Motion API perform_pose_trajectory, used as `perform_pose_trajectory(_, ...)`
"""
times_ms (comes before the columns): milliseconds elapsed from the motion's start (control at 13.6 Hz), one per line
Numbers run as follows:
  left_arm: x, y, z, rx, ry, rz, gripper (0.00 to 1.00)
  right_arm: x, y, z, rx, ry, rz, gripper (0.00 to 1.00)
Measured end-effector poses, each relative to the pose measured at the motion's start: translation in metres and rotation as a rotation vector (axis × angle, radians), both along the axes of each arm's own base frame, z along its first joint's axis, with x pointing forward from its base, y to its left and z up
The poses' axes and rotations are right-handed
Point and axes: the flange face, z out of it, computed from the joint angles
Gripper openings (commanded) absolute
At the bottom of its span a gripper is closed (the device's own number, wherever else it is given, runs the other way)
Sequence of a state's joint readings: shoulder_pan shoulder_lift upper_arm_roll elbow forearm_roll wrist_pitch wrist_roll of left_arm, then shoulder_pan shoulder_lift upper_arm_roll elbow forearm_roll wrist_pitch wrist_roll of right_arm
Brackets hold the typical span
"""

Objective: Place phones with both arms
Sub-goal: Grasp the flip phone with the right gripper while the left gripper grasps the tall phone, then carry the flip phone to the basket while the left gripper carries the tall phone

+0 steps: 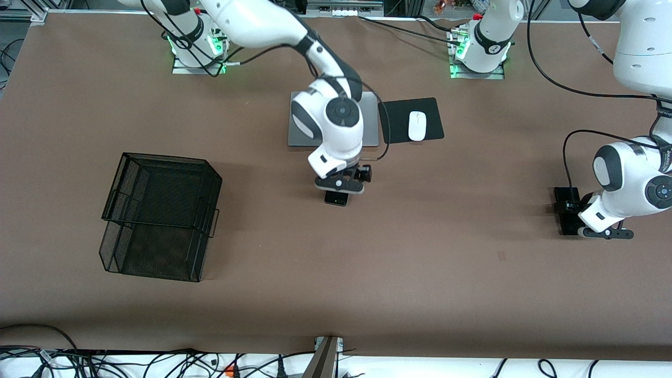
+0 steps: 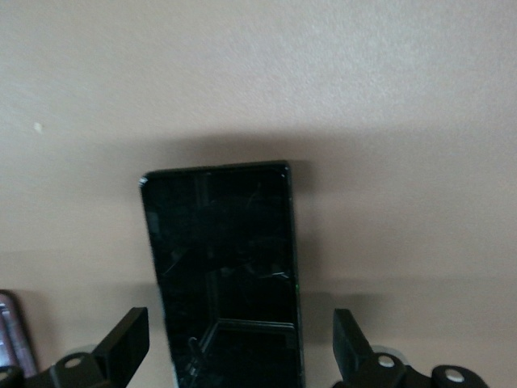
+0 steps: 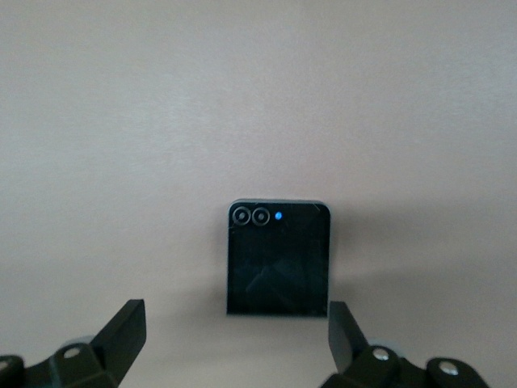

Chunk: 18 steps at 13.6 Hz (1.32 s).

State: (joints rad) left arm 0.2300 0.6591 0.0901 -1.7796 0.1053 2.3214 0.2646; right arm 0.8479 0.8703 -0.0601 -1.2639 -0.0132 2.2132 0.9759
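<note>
1. A black mesh basket (image 1: 160,216) sits on the brown counter (image 1: 420,273) toward the right arm's end, at about nine o'clock from the counter's middle in the front view.
2. The right arm's jaws (image 1: 340,185) hang low over the middle of the counter, spread wide and gripping nothing. The small squarish black phone (image 1: 336,198) lies flat on the counter under them, peeking out at six o'clock from the gripper in the front view.
3. In the right wrist view the two fingertips (image 3: 123,327) stand apart on either side of this phone (image 3: 278,258), and neither touches it. Its end nearest the jaws lies roughly level with the tips, and the rest reaches out toward twelve o'clock. Two camera lenses and a blue dot show along its far edge.
4. A grey laptop (image 1: 370,123), mostly hidden by the right arm, lies at twelve o'clock from that phone. Just beside it, toward the left arm's end, a white mouse (image 1: 417,126) rests on a black pad (image 1: 399,121).
5. The left arm's jaws (image 1: 605,232) hang low at the left arm's end of the counter, likewise released and empty. The long slim black slab (image 1: 566,210) lies flat there, partly under the gripper.
6. In the left wrist view the slab (image 2: 222,275) runs between the spread fingertips (image 2: 128,338), clear of both, its far end pointing to twelve o'clock.
</note>
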Motion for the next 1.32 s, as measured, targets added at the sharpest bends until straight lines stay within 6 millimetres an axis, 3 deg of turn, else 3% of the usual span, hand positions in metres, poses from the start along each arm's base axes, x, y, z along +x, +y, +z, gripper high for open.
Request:
perform_pose_trajectory(147,-0.004,0.007,-0.009,-0.02,0.004,0.016,1.0,0.002,-0.003,-0.027,-0.008,0.001,-0.002,1.0)
perform_pose_trajectory(440,-0.005,0.011,-0.016,-0.024,-0.01,0.023,1.0,0.011,-0.022,-0.047,-0.033,0.012,-0.025,1.0)
perform_pose_trajectory(514,-0.005,0.011,-0.016,-0.027,-0.011,0.027,0.87,0.011,-0.024,-0.051,-0.032,0.011,-0.028,1.0)
perform_pose_trajectory(587,-0.005,0.011,-0.017,-0.03,-0.012,0.03,0.5,0.011,-0.026,-0.056,-0.028,0.007,-0.028,1.0)
perform_pose_trajectory(661,-0.005,0.01,-0.016,-0.033,-0.013,0.032,0.3,0.01,-0.026,-0.059,-0.021,0.0,-0.026,1.0)
perform_pose_trajectory(734,-0.004,0.009,-0.014,-0.036,-0.014,0.033,0.17,0.01,-0.025,-0.059,-0.016,-0.004,-0.025,1.0)
perform_pose_trajectory(1101,0.0,0.007,-0.009,-0.039,-0.013,0.032,0.19,0.006,-0.017,-0.057,0.008,-0.025,-0.013,1.0)
perform_pose_trajectory(1321,0.019,-0.011,0.021,-0.069,0.038,0.012,0.19,0.0,-0.016,-0.071,0.001,-0.018,-0.005,1.0)
